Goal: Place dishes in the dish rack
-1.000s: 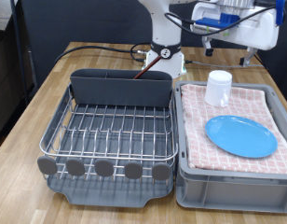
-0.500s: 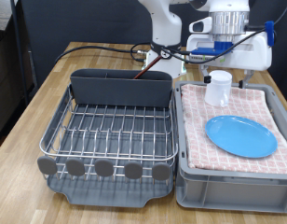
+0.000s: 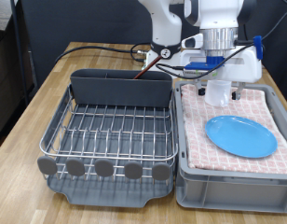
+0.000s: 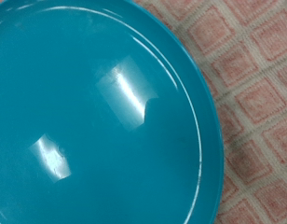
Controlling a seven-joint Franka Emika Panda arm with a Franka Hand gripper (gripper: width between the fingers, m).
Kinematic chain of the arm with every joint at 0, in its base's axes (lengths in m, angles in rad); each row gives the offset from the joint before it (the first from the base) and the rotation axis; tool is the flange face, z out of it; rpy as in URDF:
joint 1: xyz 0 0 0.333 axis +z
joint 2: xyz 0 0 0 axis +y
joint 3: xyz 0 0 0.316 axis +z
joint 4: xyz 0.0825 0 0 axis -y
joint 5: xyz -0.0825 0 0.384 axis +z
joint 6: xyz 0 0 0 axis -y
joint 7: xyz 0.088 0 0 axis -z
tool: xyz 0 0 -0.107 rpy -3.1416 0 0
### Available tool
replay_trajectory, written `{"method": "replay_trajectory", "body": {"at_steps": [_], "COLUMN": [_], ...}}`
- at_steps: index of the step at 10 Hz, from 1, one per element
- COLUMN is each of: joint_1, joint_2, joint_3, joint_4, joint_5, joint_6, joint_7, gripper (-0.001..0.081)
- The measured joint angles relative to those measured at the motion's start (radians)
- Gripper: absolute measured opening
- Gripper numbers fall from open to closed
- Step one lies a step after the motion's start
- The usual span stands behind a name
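Note:
The gripper (image 3: 218,80) hangs low over the small white mug (image 3: 218,94), which stands upside down on the pink checked cloth at the far end of the grey crate (image 3: 232,177). Its fingers show open on either side of the mug. The round bright-blue plate (image 3: 240,135) lies flat on the cloth nearer the camera and fills the wrist view (image 4: 97,112); no fingers show there. A reddish-brown wooden spoon (image 3: 143,69) sticks up out of the dark grey caddy (image 3: 120,88) of the dish rack (image 3: 111,131). The wire grid holds nothing.
The rack and the crate stand side by side on a wooden table (image 3: 32,103), the crate at the exterior view's right. Black cables (image 3: 97,49) run across the table behind the rack to the arm's base (image 3: 165,56).
The arm has swung from the exterior view's top right down and to the left, and the gripper now sits just over the mug. The mug, plate and spoon have not moved.

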Motion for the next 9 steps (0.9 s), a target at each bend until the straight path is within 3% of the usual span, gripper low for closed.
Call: {"method": "replay_trajectory", "body": {"at_steps": [3,5,9], "joint_1": [0.013,0.007,-0.036], "joint_2": [0.045,0.074,0.123], "joint_3": [0.033,0.069,0.175], "joint_4": [-0.011,-0.011,0.025], "joint_5": [0.331,0.493,0.828], "joint_6": [0.070,0.107,0.157], "joint_7": [-0.293,-0.434,-0.732], "gripper": [0.0802,0.0802,0.0802]}}
